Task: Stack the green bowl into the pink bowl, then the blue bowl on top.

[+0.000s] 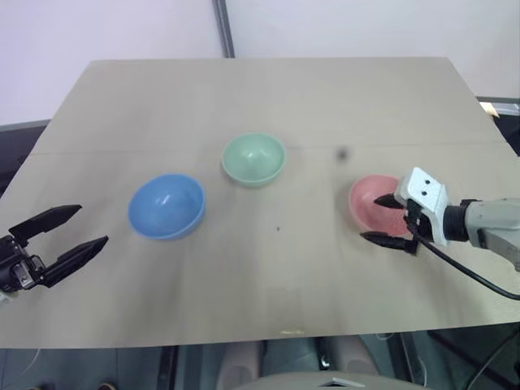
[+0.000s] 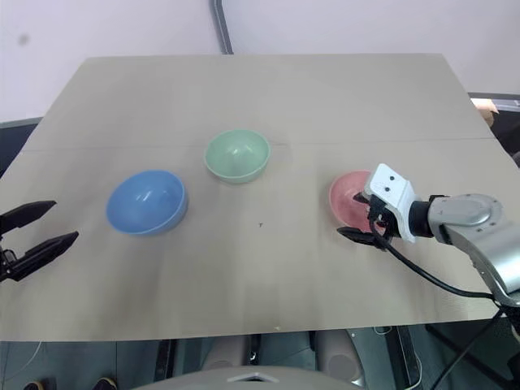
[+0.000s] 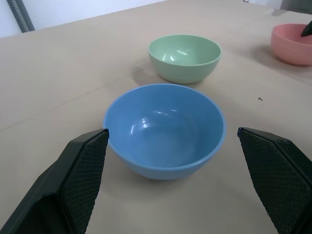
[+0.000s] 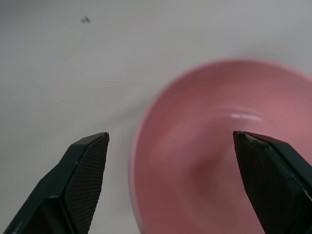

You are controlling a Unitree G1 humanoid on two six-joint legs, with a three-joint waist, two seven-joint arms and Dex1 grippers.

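Right gripper (image 1: 387, 219): we see jaws apart, straddling the near rim of the small round salmon-pink plastic bowl (image 1: 367, 201) at the table's (image 1: 268, 89) right.
Left gripper (image 1: 75, 229): jaws apart, empty, facing the sky-blue plastic bowl (image 1: 166, 205).
Mint-green plastic bowl (image 1: 253, 158): between them, farther back.

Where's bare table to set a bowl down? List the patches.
Free: the table's far stretch behind the green bowl; the near strip fronting the blue bowl. Crowded: the pink bowl, right gripper straddling its rim.
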